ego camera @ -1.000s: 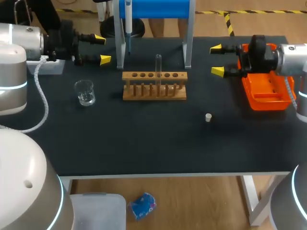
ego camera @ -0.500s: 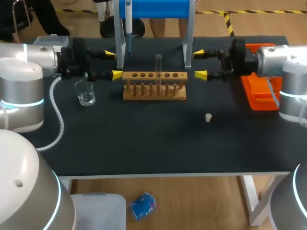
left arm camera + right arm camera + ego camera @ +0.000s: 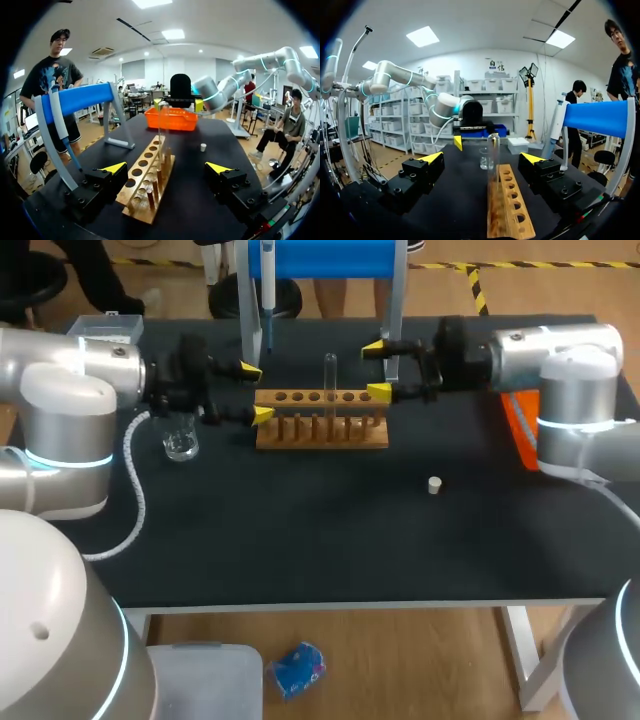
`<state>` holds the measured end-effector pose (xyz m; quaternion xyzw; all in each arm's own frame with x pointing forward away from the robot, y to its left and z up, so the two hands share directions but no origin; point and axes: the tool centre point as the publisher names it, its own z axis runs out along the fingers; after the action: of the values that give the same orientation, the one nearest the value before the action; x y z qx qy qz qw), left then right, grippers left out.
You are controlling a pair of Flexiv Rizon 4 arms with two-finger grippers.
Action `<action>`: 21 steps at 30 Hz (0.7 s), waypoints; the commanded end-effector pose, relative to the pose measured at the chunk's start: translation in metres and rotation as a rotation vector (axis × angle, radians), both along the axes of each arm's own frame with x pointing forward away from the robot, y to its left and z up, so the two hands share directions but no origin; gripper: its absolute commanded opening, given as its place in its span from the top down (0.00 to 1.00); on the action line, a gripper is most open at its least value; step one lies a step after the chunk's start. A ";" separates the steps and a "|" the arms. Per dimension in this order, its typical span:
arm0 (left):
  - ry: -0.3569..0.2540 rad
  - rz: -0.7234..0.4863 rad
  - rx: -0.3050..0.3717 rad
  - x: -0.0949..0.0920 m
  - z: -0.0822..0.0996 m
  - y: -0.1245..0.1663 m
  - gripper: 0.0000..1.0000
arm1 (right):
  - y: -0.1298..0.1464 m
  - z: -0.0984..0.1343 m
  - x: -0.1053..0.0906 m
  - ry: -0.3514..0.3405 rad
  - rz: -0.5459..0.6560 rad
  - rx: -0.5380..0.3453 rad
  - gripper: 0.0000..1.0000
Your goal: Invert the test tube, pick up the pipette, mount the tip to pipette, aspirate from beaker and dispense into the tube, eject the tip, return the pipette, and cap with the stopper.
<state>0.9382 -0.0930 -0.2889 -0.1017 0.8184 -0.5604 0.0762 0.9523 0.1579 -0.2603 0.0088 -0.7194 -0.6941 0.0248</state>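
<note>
A clear test tube (image 3: 329, 375) stands upside down in the wooden rack (image 3: 322, 430). My left gripper (image 3: 256, 392) is open at the rack's left end, and my right gripper (image 3: 377, 369) is open at its right end. Neither holds anything. In the left wrist view the rack (image 3: 145, 182) and tube (image 3: 161, 130) lie ahead, between the open fingers (image 3: 115, 167). From the right wrist, the tube (image 3: 493, 155) rises just ahead of the fingers. The pipette (image 3: 267, 290) hangs on the blue stand. A glass beaker (image 3: 178, 435) sits left of the rack, and the small stopper (image 3: 434, 484) lies in front, to the right.
The blue stand's legs (image 3: 392, 330) rise right behind the rack. An orange tray (image 3: 518, 430) lies at the right, partly hidden by my right arm. A white box (image 3: 105, 328) sits at the back left corner. The table's front half holds only the stopper.
Both arms have swung inward from the table's sides, and their grippers now flank the rack's two ends. Both stayed open. Tube, beaker and stopper have not moved.
</note>
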 end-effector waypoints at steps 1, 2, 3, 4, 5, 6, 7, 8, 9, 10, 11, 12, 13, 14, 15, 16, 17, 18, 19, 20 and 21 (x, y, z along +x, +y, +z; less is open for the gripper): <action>0.003 0.003 0.012 0.005 -0.007 -0.004 0.00 | 0.012 -0.008 0.008 0.005 0.022 0.008 0.00; 0.003 0.003 0.012 0.005 -0.007 -0.004 0.00 | 0.015 -0.009 0.009 0.005 0.023 0.008 0.00; 0.003 0.003 0.012 0.005 -0.007 -0.004 0.00 | 0.018 -0.010 0.009 0.007 0.026 0.009 0.00; 0.003 0.003 0.012 0.005 -0.007 -0.004 0.00 | 0.020 -0.011 0.010 0.006 0.028 0.009 0.00; 0.003 0.003 0.012 0.005 -0.007 -0.004 0.00 | 0.024 -0.013 0.011 0.006 0.038 0.011 0.00; 0.003 0.003 0.012 0.005 -0.007 -0.004 0.00 | 0.027 -0.013 0.011 0.006 0.042 0.011 0.00; 0.003 0.003 0.012 0.005 -0.007 -0.004 0.00 | 0.030 -0.014 0.011 0.002 0.046 0.005 0.00; 0.003 0.003 0.012 0.005 -0.007 -0.004 0.00 | 0.034 -0.014 0.012 -0.003 0.051 0.002 0.00; 0.003 0.003 0.012 0.005 -0.007 -0.004 0.00 | 0.037 -0.014 0.012 -0.004 0.052 0.003 0.00; 0.003 0.003 0.012 0.005 -0.007 -0.004 0.00 | 0.039 -0.014 0.012 -0.003 0.053 0.004 0.00; 0.003 0.003 0.012 0.005 -0.007 -0.004 0.00 | 0.042 -0.014 0.012 -0.007 0.058 0.000 0.00; 0.003 0.003 0.012 0.005 -0.007 -0.004 0.00 | 0.044 -0.015 0.012 -0.012 0.060 -0.007 0.00; 0.003 0.003 0.012 0.005 -0.007 -0.004 0.00 | 0.046 -0.015 0.012 -0.013 0.060 -0.008 0.00; 0.003 0.003 0.012 0.005 -0.007 -0.004 0.00 | 0.048 -0.015 0.012 -0.013 0.061 -0.007 0.00; 0.003 0.003 0.012 0.005 -0.007 -0.004 0.00 | 0.050 -0.015 0.013 -0.013 0.062 -0.005 0.00; 0.003 0.003 0.012 0.005 -0.007 -0.004 0.00 | 0.051 -0.015 0.013 -0.013 0.063 -0.004 0.00; 0.003 0.003 0.012 0.005 -0.007 -0.004 0.00 | 0.053 -0.016 0.013 -0.012 0.063 -0.003 0.00; 0.003 0.003 0.012 0.005 -0.007 -0.004 0.00 | 0.055 -0.016 0.014 -0.011 0.065 -0.002 0.00; 0.003 0.003 0.012 0.005 -0.007 -0.004 0.00 | 0.056 -0.017 0.014 -0.010 0.066 -0.001 0.00; 0.003 0.003 0.012 0.005 -0.007 -0.004 0.00 | 0.057 -0.017 0.014 -0.009 0.068 0.000 0.00; 0.003 0.003 0.012 0.005 -0.007 -0.004 0.00 | 0.058 -0.018 0.015 -0.008 0.068 0.001 0.05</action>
<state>0.9430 -0.0967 -0.2952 -0.1032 0.8220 -0.5549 0.0760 0.9622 0.2114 -0.2740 0.0337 -0.7203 -0.6915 0.0431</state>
